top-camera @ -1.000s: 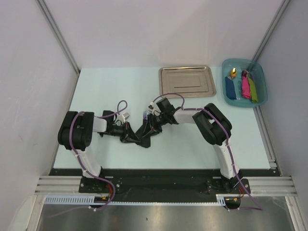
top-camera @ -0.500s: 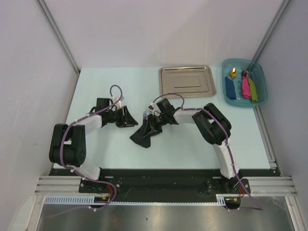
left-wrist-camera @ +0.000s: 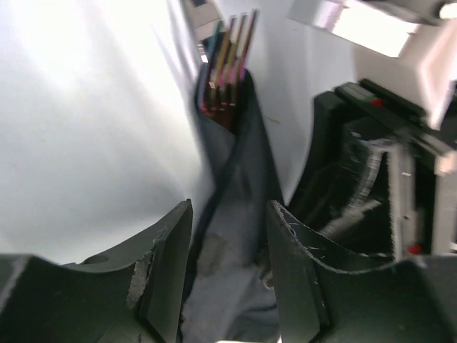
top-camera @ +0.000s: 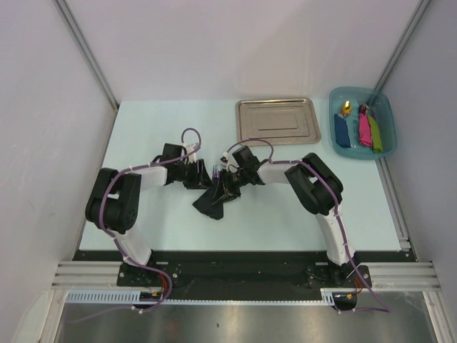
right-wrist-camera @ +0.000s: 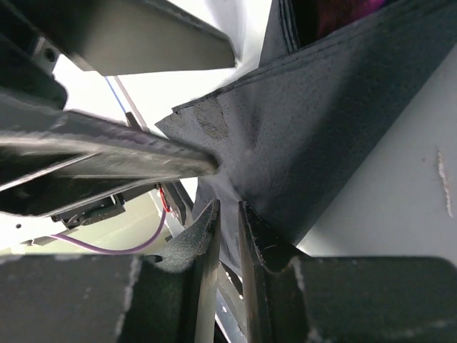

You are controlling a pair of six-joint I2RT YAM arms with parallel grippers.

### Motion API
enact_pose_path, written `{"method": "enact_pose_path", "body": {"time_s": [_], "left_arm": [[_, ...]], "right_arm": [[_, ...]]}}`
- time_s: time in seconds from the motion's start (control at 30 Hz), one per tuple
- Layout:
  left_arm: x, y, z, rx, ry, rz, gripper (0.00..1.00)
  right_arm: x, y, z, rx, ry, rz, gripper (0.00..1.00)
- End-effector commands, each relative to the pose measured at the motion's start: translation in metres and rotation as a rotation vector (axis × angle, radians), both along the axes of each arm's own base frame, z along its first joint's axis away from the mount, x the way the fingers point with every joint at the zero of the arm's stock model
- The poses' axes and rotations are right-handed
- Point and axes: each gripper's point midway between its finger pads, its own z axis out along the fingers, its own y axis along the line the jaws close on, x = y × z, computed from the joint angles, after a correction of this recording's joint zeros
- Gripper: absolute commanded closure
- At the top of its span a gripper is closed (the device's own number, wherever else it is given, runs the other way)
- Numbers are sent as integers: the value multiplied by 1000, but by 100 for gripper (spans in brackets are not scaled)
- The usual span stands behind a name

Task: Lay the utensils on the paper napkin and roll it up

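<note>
The black paper napkin [top-camera: 211, 203] lies folded around the utensils near the table's middle, partly lifted. Fork tines [top-camera: 215, 170] stick out of its far end; in the left wrist view the tines [left-wrist-camera: 230, 50] look rainbow-tinted, and the handles are hidden inside the fold. My left gripper [top-camera: 201, 176] is open, its jaws straddling the napkin's fold [left-wrist-camera: 235, 207] without squeezing it [left-wrist-camera: 228, 218]. My right gripper [top-camera: 228, 183] is shut on a pinched edge of the napkin [right-wrist-camera: 335, 121], seen close up in the right wrist view [right-wrist-camera: 228, 218]. The two grippers almost touch each other.
A shiny steel tray [top-camera: 278, 120] sits at the back centre. A teal bin [top-camera: 361, 123] at the back right holds blue, pink and green items. White walls close in the table on the left, right and back.
My left gripper let go of the napkin, swung away toward the back left, opened, and came back to the fold near the fork tines. The right gripper kept its pinch.
</note>
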Motion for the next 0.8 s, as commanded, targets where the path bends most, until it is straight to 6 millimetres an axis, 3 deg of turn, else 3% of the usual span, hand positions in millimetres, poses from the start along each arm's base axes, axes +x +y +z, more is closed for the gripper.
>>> {"method": "enact_pose_path", "body": {"time_s": [0.0, 0.47, 0.63, 0.77], "left_arm": [[7, -5, -11, 31, -37, 8, 50], [-5, -10, -41, 105, 14, -34, 63], [-4, -8, -45, 121, 27, -28, 80], [-1, -11, -37, 102, 4, -31, 95]], "right_arm": [[2, -10, -34, -84, 5, -38, 79], [5, -13, -33, -75, 14, -49, 79], [4, -13, -33, -73, 15, -47, 79], [6, -14, -30, -66, 4, -45, 79]]}}
